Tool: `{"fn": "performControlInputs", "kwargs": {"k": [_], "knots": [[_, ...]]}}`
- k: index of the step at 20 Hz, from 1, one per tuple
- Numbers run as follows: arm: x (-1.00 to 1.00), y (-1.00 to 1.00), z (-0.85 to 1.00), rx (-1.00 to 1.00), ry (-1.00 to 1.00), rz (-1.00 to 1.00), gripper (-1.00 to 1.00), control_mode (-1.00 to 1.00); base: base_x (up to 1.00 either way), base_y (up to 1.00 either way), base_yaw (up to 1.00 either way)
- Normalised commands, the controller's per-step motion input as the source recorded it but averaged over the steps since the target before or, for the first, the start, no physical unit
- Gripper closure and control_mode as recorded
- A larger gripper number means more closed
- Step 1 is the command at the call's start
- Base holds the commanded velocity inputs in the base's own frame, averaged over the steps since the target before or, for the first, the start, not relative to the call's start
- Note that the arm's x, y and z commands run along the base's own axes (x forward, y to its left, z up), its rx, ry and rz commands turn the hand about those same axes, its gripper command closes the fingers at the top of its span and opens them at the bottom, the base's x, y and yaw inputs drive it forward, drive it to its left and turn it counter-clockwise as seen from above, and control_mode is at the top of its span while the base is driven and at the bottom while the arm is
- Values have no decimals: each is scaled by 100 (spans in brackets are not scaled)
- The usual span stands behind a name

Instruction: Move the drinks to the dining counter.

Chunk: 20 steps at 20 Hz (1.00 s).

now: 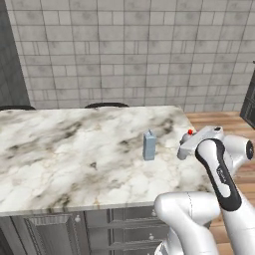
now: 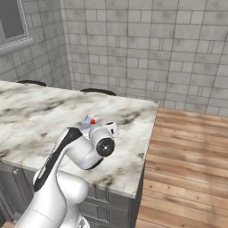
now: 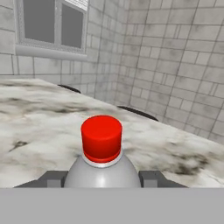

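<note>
The dining counter point(image 1: 60, 159) is a white marble island slab over dark grey cabinets. On its right half a small blue-grey carton point(image 1: 149, 145) stands upright. Just right of the carton, my gripper point(image 1: 185, 147) is shut on the greyish bottle; its red cap point(image 1: 190, 132) pokes up beside the white hand. In the hand view the bottle point(image 3: 101, 148) sits upright between the two dark fingertips point(image 3: 52, 178), with my gripper point(image 3: 101, 179) closed around its body. From the right base view the red cap point(image 2: 92, 121) shows over the slab. Whether the bottle's base touches the marble is hidden.
Two dark stool tops point(image 1: 106, 105) point(image 1: 15, 107) line the slab's far edge. The counter's right edge point(image 2: 149, 138) drops to a wooden floor point(image 2: 187, 169). A grey brick wall point(image 1: 129, 50) stands behind, with a window point(image 3: 52, 24) off to one side.
</note>
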Motion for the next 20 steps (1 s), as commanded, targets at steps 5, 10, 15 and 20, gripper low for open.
{"fn": "performControlInputs", "kwargs": {"k": [5,10,15,20], "knots": [[32,0,-35,0,0,0,100,-100,0,0,0],[32,-1,-32,0,0,0,100,-100,0,0,0],[25,0,-34,0,0,0,100,-100,0,0,0],[20,0,-34,0,-1,0,100,-100,0,0,0]]}}
